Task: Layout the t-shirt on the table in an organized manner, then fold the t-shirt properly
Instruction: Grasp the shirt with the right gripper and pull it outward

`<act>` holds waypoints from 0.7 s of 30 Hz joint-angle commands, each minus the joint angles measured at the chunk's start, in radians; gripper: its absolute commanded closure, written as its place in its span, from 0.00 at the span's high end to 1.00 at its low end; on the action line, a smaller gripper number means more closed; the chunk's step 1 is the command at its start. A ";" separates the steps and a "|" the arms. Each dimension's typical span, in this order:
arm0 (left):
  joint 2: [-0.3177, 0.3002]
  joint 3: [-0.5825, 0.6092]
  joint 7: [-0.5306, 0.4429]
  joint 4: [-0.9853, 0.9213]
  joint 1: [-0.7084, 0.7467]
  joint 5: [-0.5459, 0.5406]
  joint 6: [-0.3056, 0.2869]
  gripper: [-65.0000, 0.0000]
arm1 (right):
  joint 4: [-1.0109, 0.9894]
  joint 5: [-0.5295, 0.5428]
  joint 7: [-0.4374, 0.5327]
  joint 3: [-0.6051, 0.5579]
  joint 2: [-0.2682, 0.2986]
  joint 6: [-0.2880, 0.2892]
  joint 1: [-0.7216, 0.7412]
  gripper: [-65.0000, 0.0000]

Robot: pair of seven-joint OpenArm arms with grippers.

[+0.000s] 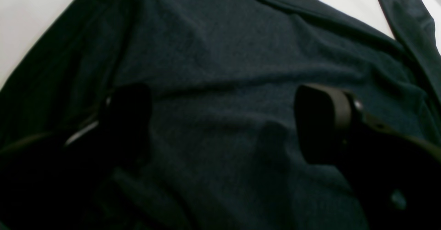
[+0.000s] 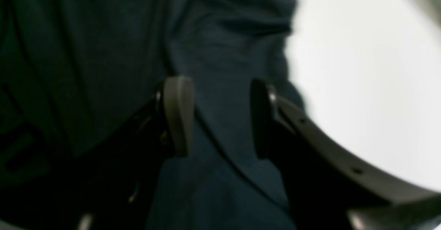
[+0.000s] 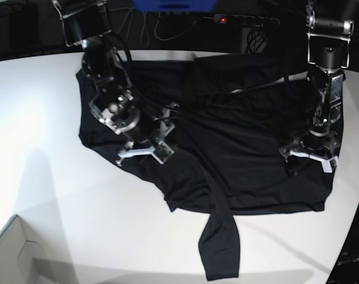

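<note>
T-shirt (image 3: 227, 160) is spread rumpled across the far half of the bench (image 3: 61, 195), one sleeve trailing near. Thin, floppy fabric, best pinched at hems or shoulders. Left hand (image 1: 220, 123) is gaping above it; right hand (image 2: 220, 118) is part open above it too.

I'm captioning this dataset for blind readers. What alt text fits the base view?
A black t-shirt lies rumpled across a white table, one strip of fabric trailing toward the near edge. Two robot arms reach over it: the right gripper at the picture's left, the left gripper at its right.
</note>
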 commanded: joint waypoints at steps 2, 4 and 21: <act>-0.001 0.003 0.091 -0.016 0.004 -0.014 0.024 1.00 | -0.037 0.009 0.033 -0.016 -0.020 -0.006 0.047 0.42; -0.001 0.007 0.091 -0.018 0.004 -0.014 0.024 1.00 | -0.078 0.009 0.033 -0.029 -0.038 -0.006 0.064 0.42; 0.018 0.007 0.093 -0.021 0.004 -0.013 0.024 1.00 | -0.333 0.009 0.085 -0.067 -0.075 -0.006 0.219 0.41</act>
